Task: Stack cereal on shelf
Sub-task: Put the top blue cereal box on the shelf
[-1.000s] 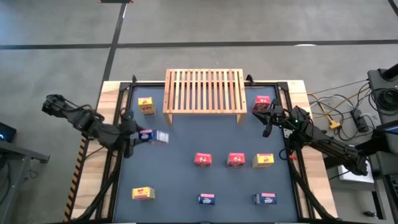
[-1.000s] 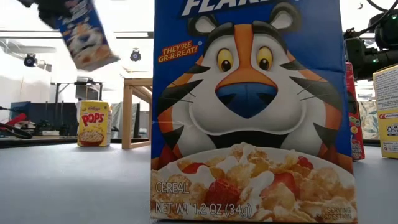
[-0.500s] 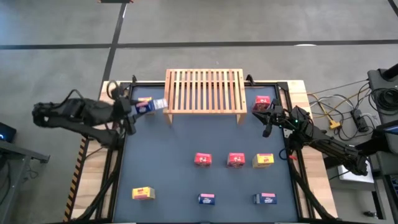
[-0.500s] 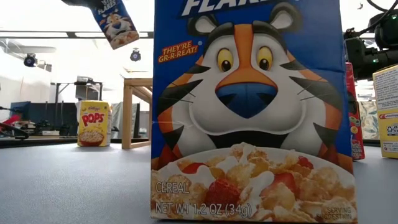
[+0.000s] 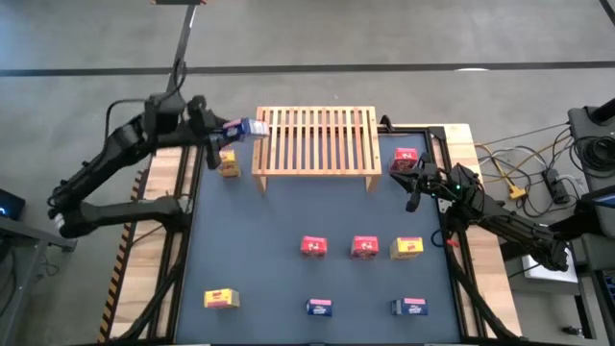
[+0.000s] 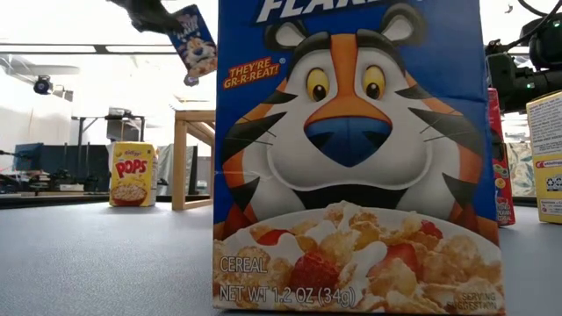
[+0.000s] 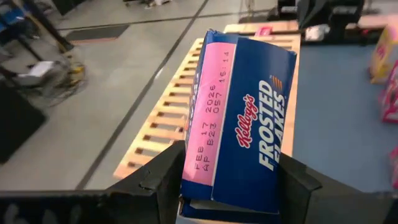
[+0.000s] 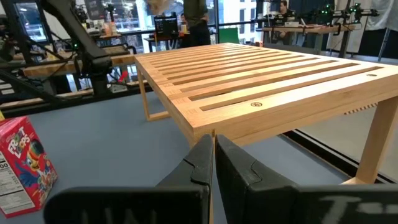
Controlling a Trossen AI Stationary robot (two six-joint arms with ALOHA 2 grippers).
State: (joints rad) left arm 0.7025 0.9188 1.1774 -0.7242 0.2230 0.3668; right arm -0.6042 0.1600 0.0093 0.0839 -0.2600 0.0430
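A blue box [image 5: 242, 128] is held clamped in the left gripper [image 5: 223, 131] above the shelf's [image 5: 316, 141] left end. If released this high and tilted, it may topple off. The right gripper [image 5: 415, 183], clenched empty, waits beside the shelf's right leg. Counted: three blue, three yellow, three red.

Grey concrete floor [image 5: 317, 38] crossed by dark seam lines. Loose cables [image 5: 524, 178] right of the dark surface [image 5: 279, 279]. Bright ceiling lights and distant workbenches [image 6: 97, 123] beyond.
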